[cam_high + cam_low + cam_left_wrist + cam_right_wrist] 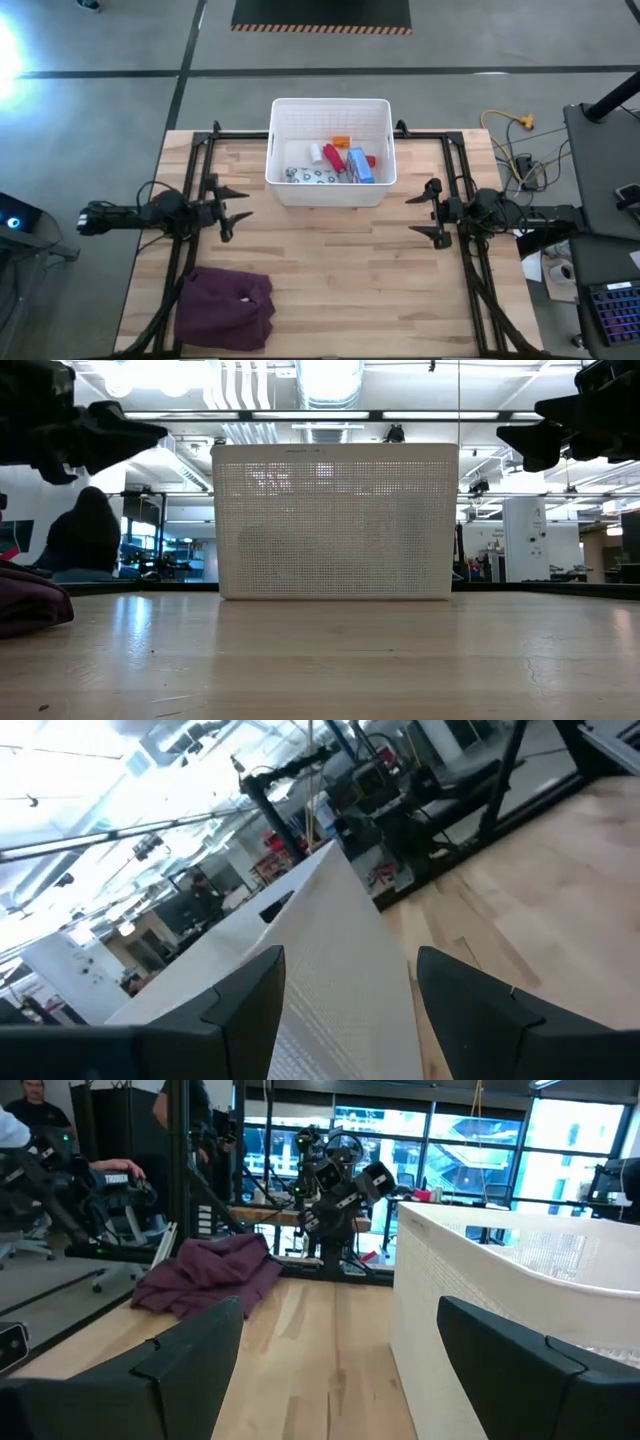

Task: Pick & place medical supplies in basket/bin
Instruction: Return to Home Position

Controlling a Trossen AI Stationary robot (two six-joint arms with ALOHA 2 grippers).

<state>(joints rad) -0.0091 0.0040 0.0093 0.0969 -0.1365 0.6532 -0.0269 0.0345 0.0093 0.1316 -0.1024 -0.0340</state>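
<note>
High view: straight down from well above, whole worktop (330, 280) in frame. Low view: worktop height, level, faces basket (335, 520) long wall, near. Wrist views: close beside basket, each from opposite side. Basket shared by all four.

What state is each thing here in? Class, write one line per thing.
White basket: upright, partly filled.
Left gripper: open, empty, left of the basket.
Right gripper: open, empty, right of the basket.
Blue first-aid box: inside the basket.
Red bottle: lying inside the basket.
Patterned packet: flat in the basket.
Maroon cloth: crumpled on the table.
</note>
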